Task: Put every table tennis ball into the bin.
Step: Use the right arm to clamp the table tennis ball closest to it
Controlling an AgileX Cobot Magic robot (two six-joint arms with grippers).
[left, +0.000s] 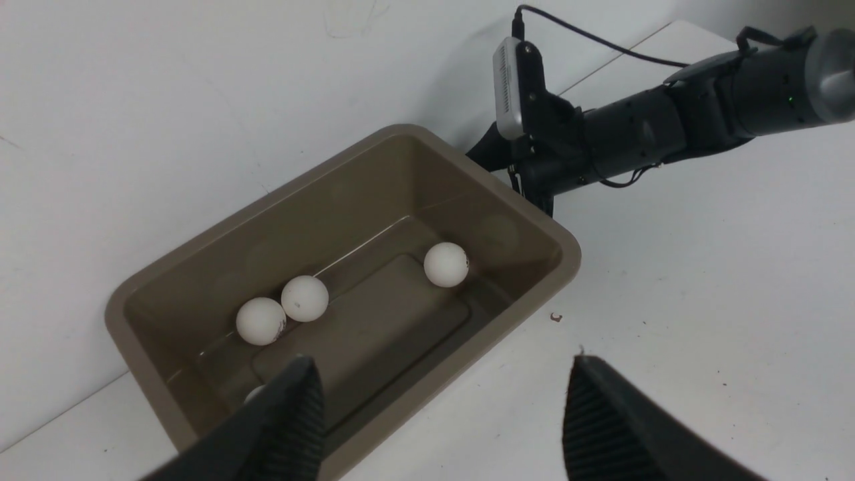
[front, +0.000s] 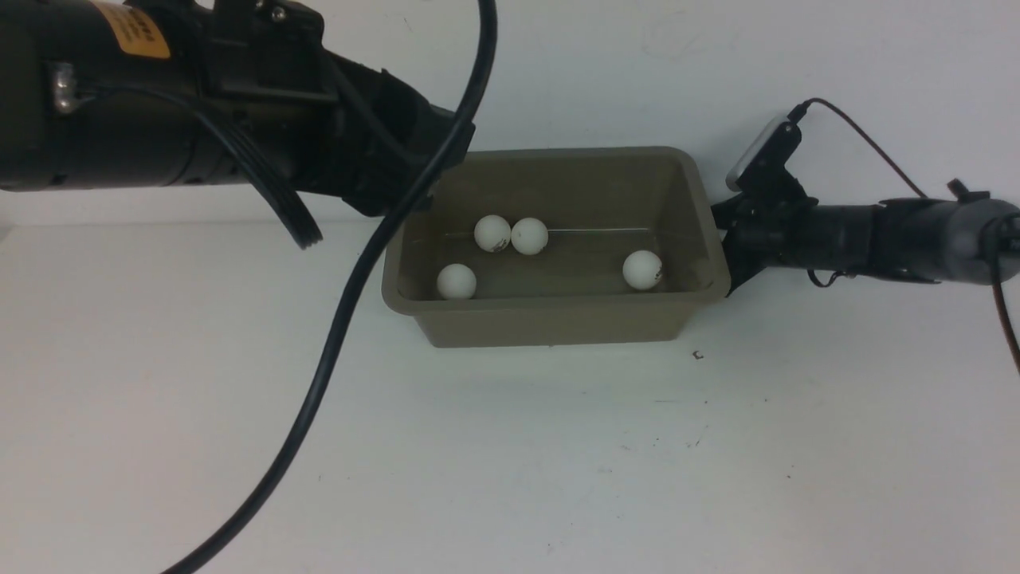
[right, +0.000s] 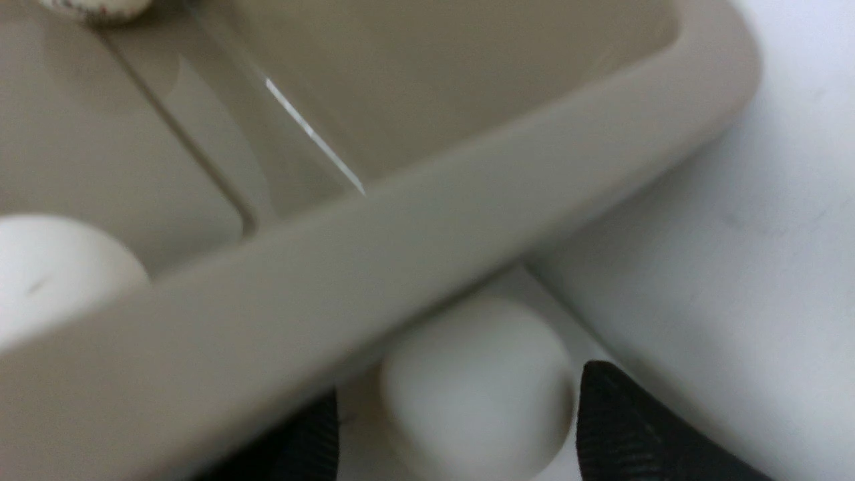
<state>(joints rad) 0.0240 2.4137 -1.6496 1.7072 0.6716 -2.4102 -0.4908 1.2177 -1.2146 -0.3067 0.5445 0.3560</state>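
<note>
White table (front: 510, 462), wall behind it. The bin (front: 558, 323) sits far, against the wall, with its long axis running left to right.

The left arm (front: 159, 104) reaches in high over the bin's left end. The right arm (front: 876, 235) comes in low from the right and ends at the bin's right end wall, so we judge it the arm for this step.

The left gripper (left: 442, 364) has its jaws well apart, nothing between them, and touches nothing.

The right gripper (right: 461, 394) is down beside the bin. Its fingers (right: 621, 421) flank the fifth ball (right: 477, 387), one on each side. The view is blurred, but we can tell that the pads only bracket it and do not yet press on it.

That fifth ball lies outside the bin, just beside the right end wall and tucked under the flared rim (right: 414, 227). The bin opening is up and to the left of it. We judge the ball must clear the rim's overhang before going left.

Already inside the bin are a far-left ball (front: 492, 233) touching its neighbour ball (front: 529, 236), a near-left ball (front: 457, 281) and a right-end ball (front: 642, 269).
</note>
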